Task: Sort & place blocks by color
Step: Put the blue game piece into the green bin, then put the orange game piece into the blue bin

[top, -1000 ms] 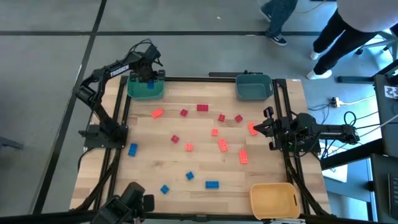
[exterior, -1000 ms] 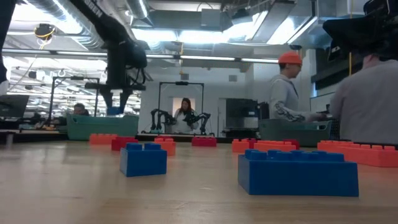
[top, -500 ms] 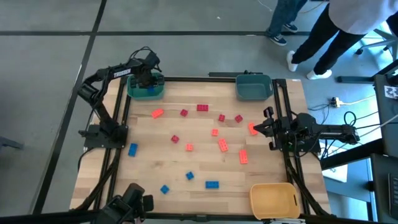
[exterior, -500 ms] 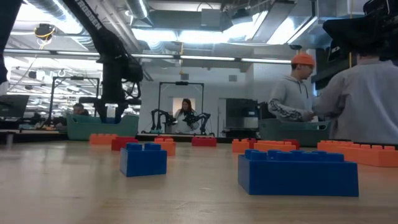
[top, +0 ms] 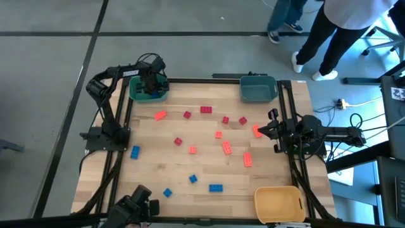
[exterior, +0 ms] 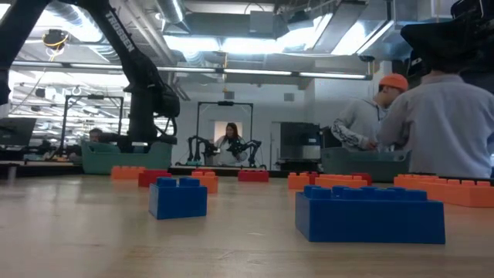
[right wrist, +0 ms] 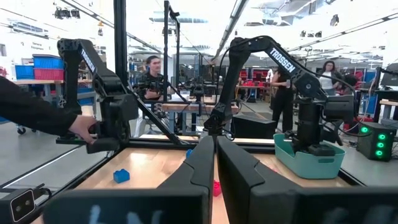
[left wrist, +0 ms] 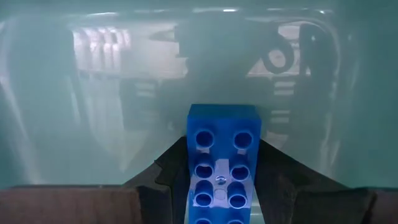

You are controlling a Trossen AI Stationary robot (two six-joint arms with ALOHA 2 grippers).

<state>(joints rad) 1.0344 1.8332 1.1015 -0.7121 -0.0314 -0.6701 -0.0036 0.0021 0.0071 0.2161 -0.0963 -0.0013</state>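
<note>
Table's far left corner: the left gripper clamps a blue block, lowered lengthwise inside the teal bin; release follows.

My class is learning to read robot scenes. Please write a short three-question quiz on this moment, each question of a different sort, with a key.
1. True or false: the left claw holds a blue brick inside the teal bin.
2. Multiple choice: where does the yellow bin stand in the high view? A. far left corner B. near right corner C. table centre
3. Fill in: the right claw, at the table's right edge, is ____ and holds nothing.

Key: 1 true; 2 B; 3 shut
</note>
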